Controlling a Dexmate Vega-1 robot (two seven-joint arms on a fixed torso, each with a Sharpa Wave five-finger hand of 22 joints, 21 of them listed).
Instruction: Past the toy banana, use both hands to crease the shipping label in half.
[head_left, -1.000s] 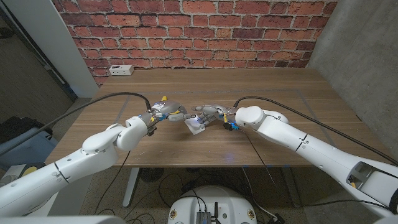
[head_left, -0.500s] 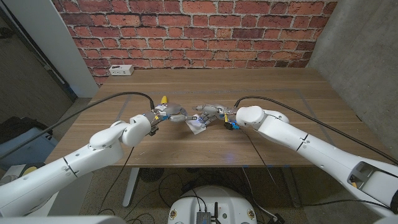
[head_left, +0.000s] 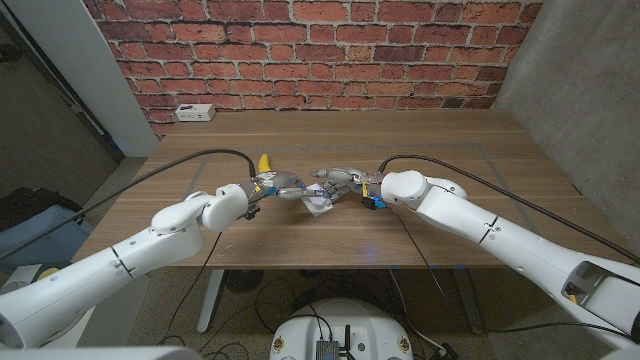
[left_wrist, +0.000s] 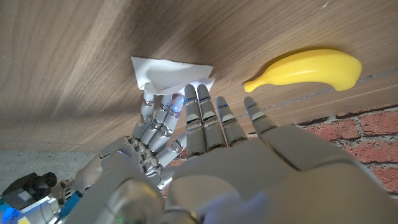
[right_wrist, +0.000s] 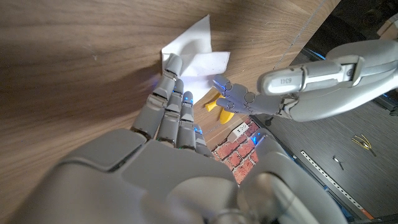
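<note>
The white shipping label (head_left: 318, 204) lies partly folded on the wooden table (head_left: 430, 140), just right of the yellow toy banana (head_left: 264, 162). My left hand (head_left: 281, 185) reaches in from the banana's side with its fingers stretched out. Its fingertips (left_wrist: 198, 94) touch the label (left_wrist: 171, 73) at its edge, next to the banana (left_wrist: 308, 67). From the other side, my right hand (head_left: 340, 181) lays straight fingers (right_wrist: 169, 93) on the label (right_wrist: 205, 59), one flap of which stands up. My left hand (right_wrist: 249, 99) and the banana (right_wrist: 219, 103) lie beyond it. Neither hand grips the paper.
A white power strip (head_left: 193, 113) sits at the table's far left corner by the brick wall. Black cables (head_left: 190, 158) run along both arms over the table. Bare wood stretches to the right and far side.
My left hand has come down lower at the label's edge, uncovering more of the banana. The label has shifted slightly under the fingers. My right hand has barely moved.
</note>
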